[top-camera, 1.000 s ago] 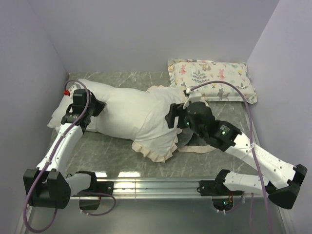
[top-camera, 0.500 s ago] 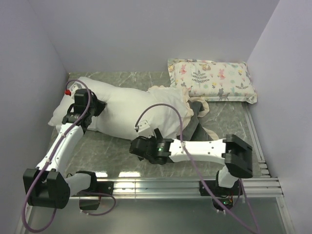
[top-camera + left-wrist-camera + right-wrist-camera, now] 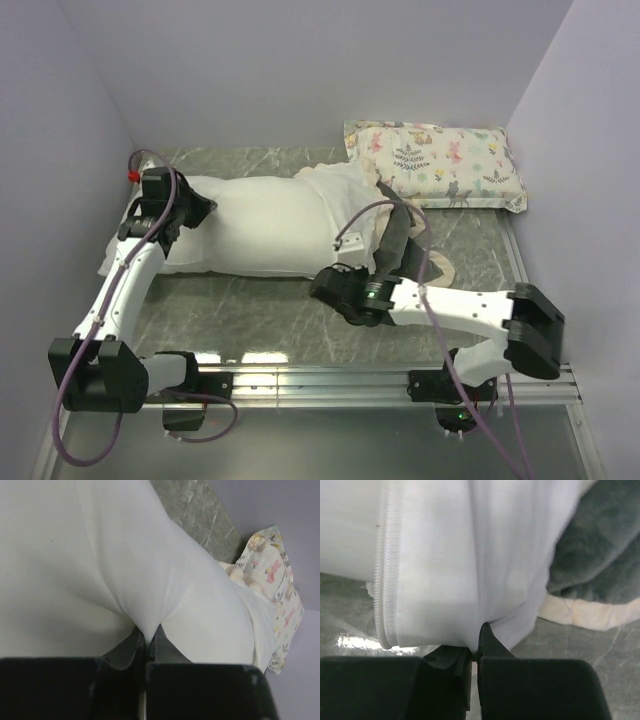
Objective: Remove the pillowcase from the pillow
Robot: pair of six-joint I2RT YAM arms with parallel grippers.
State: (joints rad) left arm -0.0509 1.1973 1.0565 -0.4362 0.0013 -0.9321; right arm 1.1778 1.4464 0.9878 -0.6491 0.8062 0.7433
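Observation:
The plain white pillow lies across the table and fills the left wrist view. My left gripper is shut on a pinch of its left end. The pillowcase is bunched at the pillow's right end, dark grey plush with a cream frill, its white inside turned outward. My right gripper sits at the pillow's near right corner. It is shut on the pillowcase's white fabric, beside a stitched edge. Grey plush shows to the right.
A smaller animal-and-plant print pillow rests against the back wall at the right, also seen in the left wrist view. Walls close in on the left, back and right. Marble tabletop lies between the pillow and the arm bases.
The right arm came down at the pillow's front, and its gripper shut on the pillowcase. The pillowcase has slid rightward, baring more pillow. The left gripper shifted slightly back.

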